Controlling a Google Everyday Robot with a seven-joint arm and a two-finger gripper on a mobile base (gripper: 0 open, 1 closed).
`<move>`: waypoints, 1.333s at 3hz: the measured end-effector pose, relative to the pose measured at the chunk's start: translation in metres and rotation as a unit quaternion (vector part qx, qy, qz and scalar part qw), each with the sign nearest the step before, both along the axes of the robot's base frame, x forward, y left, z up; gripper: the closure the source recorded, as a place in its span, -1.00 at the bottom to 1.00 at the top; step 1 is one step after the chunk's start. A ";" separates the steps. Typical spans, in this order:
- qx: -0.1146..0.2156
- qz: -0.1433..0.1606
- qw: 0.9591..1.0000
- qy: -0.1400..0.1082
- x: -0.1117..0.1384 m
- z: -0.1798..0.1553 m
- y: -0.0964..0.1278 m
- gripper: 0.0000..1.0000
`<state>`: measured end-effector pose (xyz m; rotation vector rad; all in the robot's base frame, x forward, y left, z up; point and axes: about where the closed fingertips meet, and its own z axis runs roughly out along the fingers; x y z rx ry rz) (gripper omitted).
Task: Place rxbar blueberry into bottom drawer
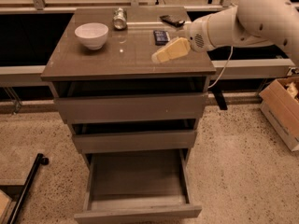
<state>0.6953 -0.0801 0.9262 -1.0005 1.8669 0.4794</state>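
The rxbar blueberry [161,36] is a small dark-blue flat wrapper lying on the cabinet top, right of centre towards the back. My gripper [160,56] hangs well above the tabletop, a little in front of the bar and apart from it, with the white arm reaching in from the right. The bottom drawer [138,213] is pulled out and shows nothing inside. The middle drawer [134,141] and the top drawer [131,108] above it stick out only a little.
A white bowl [91,35] stands at the left of the top, a silver can [120,18] behind it, and a flat black object [172,20] at the back right. A cardboard box [282,108] sits on the floor at right. A black pole [25,190] lies at lower left.
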 end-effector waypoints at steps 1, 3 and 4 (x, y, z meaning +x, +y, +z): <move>0.016 -0.039 0.999 -0.015 0.038 -0.012 0.005 -1.00; 0.025 -0.065 0.997 -0.038 0.085 -0.017 0.010 -1.00; 0.040 -0.093 0.994 -0.042 0.093 -0.021 0.015 -1.00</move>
